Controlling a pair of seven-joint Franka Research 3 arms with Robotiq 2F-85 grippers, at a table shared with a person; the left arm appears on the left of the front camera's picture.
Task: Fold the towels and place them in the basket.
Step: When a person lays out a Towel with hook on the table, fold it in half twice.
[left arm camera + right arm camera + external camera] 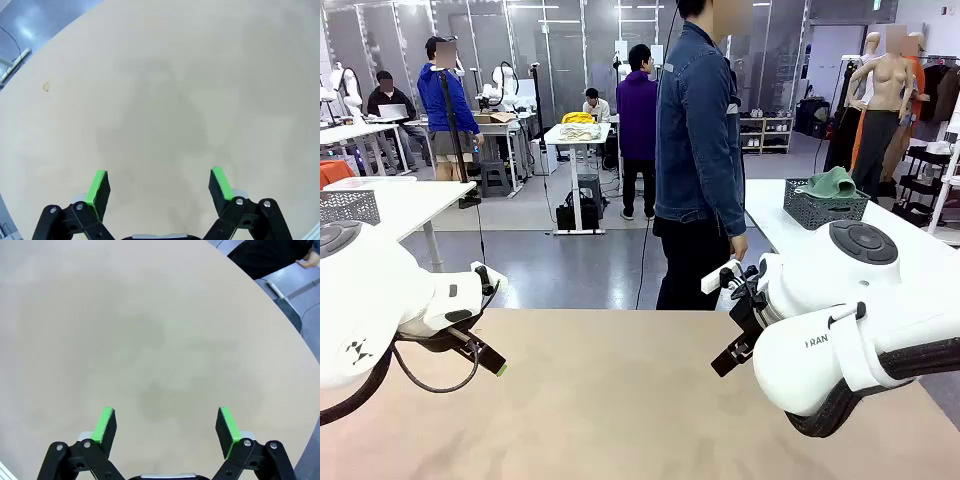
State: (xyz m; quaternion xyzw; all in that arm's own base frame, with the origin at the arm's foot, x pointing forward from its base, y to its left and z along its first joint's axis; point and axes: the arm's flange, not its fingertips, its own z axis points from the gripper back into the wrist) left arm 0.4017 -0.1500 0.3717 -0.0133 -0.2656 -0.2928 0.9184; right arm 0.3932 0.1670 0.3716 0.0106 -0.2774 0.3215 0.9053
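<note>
Over beige tabletop [620,400], hovered with left end effector [160,184] and right end effector [167,422] spread wide, empty, presumably ready for towels.

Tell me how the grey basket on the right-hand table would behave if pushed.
Probably light: the basket has perforated mesh walls. It would likely slide rather than tip, since it looks low and wide on the white table. The green cloth heaped above its rim looks soft and might shift.
</note>
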